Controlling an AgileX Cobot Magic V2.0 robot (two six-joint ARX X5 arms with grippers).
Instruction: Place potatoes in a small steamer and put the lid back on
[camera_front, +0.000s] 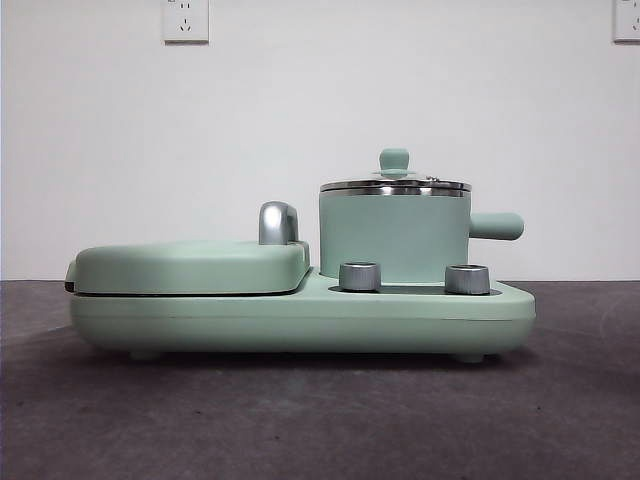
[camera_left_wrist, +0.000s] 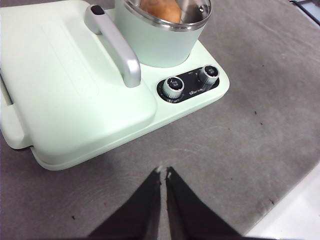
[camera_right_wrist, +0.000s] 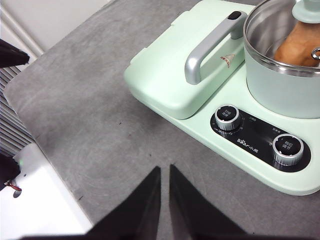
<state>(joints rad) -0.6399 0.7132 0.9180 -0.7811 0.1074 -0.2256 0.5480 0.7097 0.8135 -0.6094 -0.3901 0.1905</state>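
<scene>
Potato: the oval orange-brown potato (camera_left_wrist: 161, 10) already sits inside the mint-green cylindrical steamer pot (camera_front: 394, 238); you can see it through the glass from both wrist views, and not at all from the front.
Lid: the round glass lid with the steel rim and small mint-green knob (camera_front: 394, 163) rests level on the pot's rim in the front view. Judged from that, both steps of the task look finished.
Pot: it stands on the right half of the mint-green cooker base (camera_front: 300, 320), with its stubby handle pointing right; the flat green griddle cover with the chrome handle (camera_front: 190, 265) lies to its left.
Left gripper (camera_left_wrist: 163, 172): its jaws are pressed nearly together with nothing between them, hanging over the bare grey surface (camera_left_wrist: 250, 125) on the near side of the cooker.
Right gripper (camera_right_wrist: 164, 170): its jaws are likewise closed to a thin slit and empty, also over the surface on the near side of the two steel dials (camera_right_wrist: 257, 135).
Key relation: from either pair of jaws the lidded pot lies on the far side, beyond the dials, and neither gripper touches anything. I cannot tell which arm is nearer.
Next move: you probably need none beyond keeping both arms clear; check only that the lid seats evenly all round.
</scene>
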